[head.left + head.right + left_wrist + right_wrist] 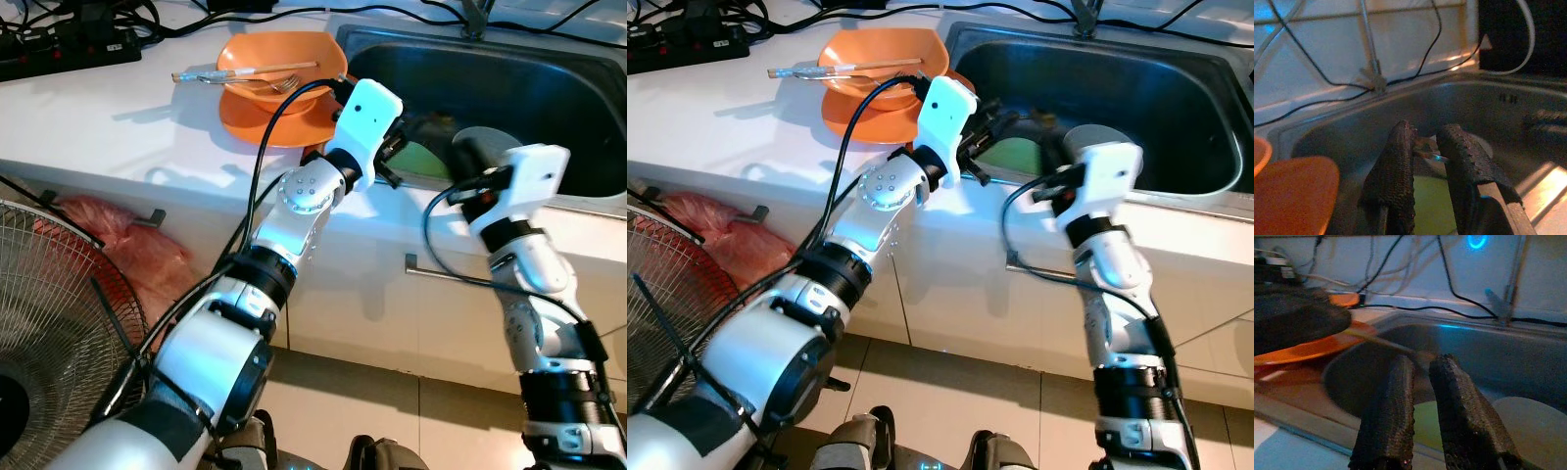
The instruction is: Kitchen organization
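Observation:
My left gripper [409, 135] reaches over the left rim of the steel sink [549, 88]. In the left wrist view it [1425, 134] is shut on a thin wooden utensil [1425, 152], which runs as a brown stick [1381, 340] in the right wrist view. A green plate [421, 162] and a grey plate [1533, 426] lie in the sink below. My right gripper [1422, 362] hovers over the sink's front rim, fingers close together with nothing between them. Stacked orange plates [279, 88] on the white counter carry chopsticks [245, 71] and a fork [279, 86].
A black power strip [59, 44] and cables lie at the counter's back left. The tap base [475, 20] stands behind the sink. A floor fan [49, 323] and a pink bag [127, 245] sit low on my left, cabinet doors below the counter.

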Controlling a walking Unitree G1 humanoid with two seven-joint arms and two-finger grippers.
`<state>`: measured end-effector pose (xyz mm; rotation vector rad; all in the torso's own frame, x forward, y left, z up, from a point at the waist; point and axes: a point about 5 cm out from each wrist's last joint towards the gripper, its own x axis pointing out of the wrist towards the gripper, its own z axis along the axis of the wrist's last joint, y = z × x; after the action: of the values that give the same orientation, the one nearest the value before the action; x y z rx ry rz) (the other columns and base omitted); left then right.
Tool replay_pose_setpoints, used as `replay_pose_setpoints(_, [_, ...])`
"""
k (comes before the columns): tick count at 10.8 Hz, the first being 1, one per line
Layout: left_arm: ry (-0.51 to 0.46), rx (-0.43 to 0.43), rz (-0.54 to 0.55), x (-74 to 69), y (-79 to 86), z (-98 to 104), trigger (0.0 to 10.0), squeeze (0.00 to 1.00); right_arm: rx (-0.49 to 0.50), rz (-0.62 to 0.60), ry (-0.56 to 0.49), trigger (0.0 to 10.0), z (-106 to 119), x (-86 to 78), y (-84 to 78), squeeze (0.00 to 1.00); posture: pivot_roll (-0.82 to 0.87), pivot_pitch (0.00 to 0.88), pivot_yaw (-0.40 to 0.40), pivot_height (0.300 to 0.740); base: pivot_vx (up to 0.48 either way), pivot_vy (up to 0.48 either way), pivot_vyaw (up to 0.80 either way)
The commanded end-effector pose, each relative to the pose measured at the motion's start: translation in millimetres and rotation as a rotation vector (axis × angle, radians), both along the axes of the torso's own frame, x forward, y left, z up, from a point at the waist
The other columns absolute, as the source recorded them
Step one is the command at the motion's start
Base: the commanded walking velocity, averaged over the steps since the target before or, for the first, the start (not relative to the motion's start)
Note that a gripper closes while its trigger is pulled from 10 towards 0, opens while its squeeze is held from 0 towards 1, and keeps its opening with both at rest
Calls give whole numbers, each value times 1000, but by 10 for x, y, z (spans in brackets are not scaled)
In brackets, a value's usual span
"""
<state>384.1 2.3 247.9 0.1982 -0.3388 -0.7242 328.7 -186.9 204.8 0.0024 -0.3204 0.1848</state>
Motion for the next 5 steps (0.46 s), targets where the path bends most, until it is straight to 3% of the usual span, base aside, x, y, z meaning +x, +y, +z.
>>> replay_pose_setpoints(1, [-7, 12, 10, 11, -44, 55, 10000, 0, -8, -40, -12, 10000, 29, 6, -72, 0, -42, 187, 22, 740, 0, 0, 0])
replay_pose_setpoints(5, [83, 10, 59, 48, -138, 8, 10000, 0, -6, -62, -20, 10000, 36, 8, -94, 0, -52, 187, 28, 740, 0, 0, 0])
